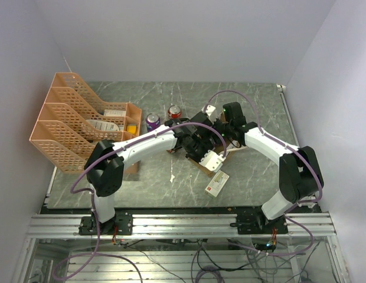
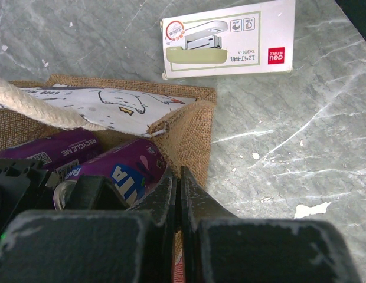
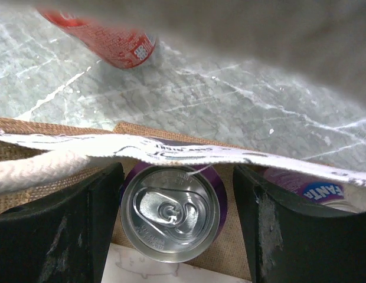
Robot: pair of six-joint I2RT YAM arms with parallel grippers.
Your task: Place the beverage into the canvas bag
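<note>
Setting the can (image 3: pixel 170 213) down cleanly looks to be the step in hand. It stands upright inside the bag (image 2: pixel 192 132), silver top up, between the two fingers of the right tool (image 3: pixel 177 194). The fingers sit very close on both sides, but they have let go of it. The left tool (image 2: pixel 178 180) is clenched on the bag's burlap rim at one corner, which seems to hold the mouth open. The bag stands about mid-worktop, under both wrists. A second purple can (image 3: pixel 307 188) shows just beside the upright one in the bag, so room is tight.

To do this well, the can's base should rest fully on the bag floor before the fingers spread. They should spread only enough to clear it, since the white panel (image 3: pixel 189 154) and a rope handle (image 3: pixel 47 171) cross just beside the tool. The lift out should go straight up, so no finger hooks the handle or tips the can. The left tool is best left clamped until the right is clear.

A red can (image 1: pixel 174 111) and a loose purple can (image 1: pixel 152 121) stand toward the far edge. A stapler box (image 1: pixel 217 184) lies toward the near edge.
</note>
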